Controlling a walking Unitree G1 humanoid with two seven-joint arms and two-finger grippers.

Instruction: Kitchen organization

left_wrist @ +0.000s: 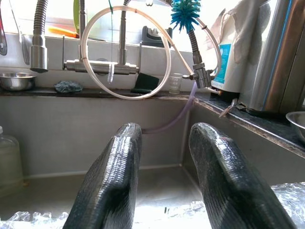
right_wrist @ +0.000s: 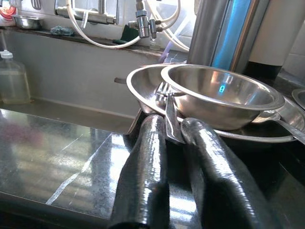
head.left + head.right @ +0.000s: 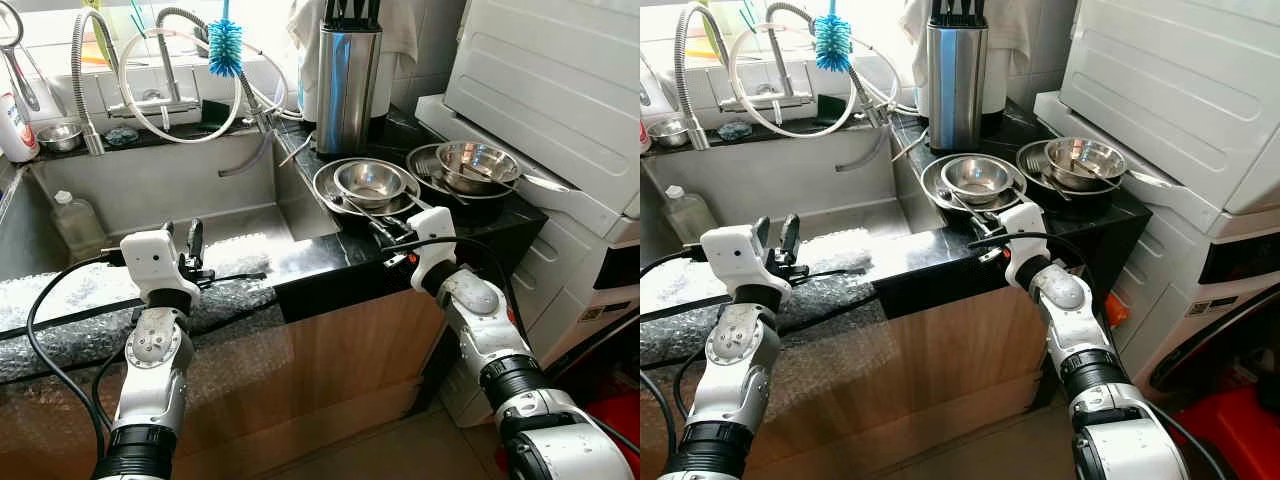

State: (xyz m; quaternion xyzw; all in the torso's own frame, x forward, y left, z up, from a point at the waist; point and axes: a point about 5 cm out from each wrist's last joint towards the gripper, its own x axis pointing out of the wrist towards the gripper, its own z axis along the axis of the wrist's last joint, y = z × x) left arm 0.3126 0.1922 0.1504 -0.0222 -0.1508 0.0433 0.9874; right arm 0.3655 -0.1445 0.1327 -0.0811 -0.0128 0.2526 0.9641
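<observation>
Right end effector (image 2: pixel 167 143) sits at the front edge of the glossy black stone worktop (image 3: pixel 330 255), its two black fingers closed down on the flat handle of a steel fork (image 2: pixel 169 112). The fork's tines rest inside the wide shallow steel plate (image 3: pixel 335 190), beside the small round steel bowl (image 3: pixel 370 181) nested in it. The handle overhangs the plate's rim toward the robot, likely why the grip is taken there: the only part free of the dishes.

A second stack, a steel bowl in a dark shallow pan (image 3: pixel 440 180), stands just to the right, against the white appliance (image 3: pixel 560 90). A tall steel knife block (image 3: pixel 346 85) stands behind the plates.

Left end effector (image 1: pixel 162 181) hovers over the bubble wrap (image 3: pixel 60 300) covering the sink's front edge, fingers parted a moderate gap, holding nothing. It points into the steel sink basin (image 3: pixel 170 190), probably parked clear of the working arm.

Judgement: step in hand is removing the fork from the plate; task is early, since the dishes are still stacked. Risk: dragging the tines could shift the small bowl.
</observation>
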